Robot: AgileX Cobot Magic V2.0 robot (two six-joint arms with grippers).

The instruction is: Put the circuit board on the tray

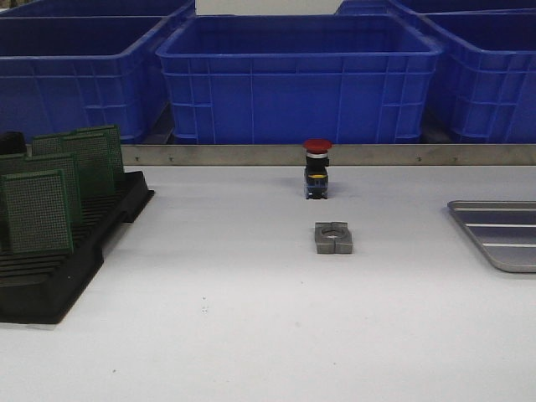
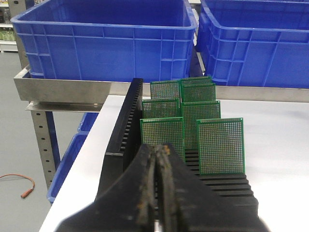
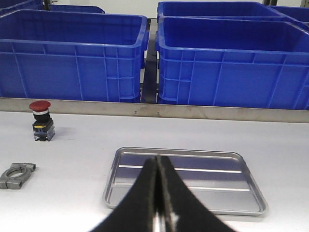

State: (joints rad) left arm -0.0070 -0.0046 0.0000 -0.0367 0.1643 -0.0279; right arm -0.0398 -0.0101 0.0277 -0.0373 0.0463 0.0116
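Several green perforated circuit boards (image 1: 38, 209) stand upright in a black slotted rack (image 1: 84, 251) at the table's left. In the left wrist view the boards (image 2: 219, 145) stand beyond my left gripper (image 2: 159, 147), which is shut and empty, its tips well short of the nearest board (image 2: 161, 133). The silvery ribbed tray (image 1: 498, 233) lies at the table's right edge, empty. In the right wrist view my right gripper (image 3: 158, 158) is shut and empty, short of the tray (image 3: 193, 176). Neither gripper shows in the front view.
A red-capped push button (image 1: 316, 167) stands at the table's middle, and a grey metal clamp block (image 1: 333, 237) lies in front of it. Big blue crates (image 1: 297, 75) line a metal shelf behind the table. The table's left edge drops off beside the rack (image 2: 72, 179).
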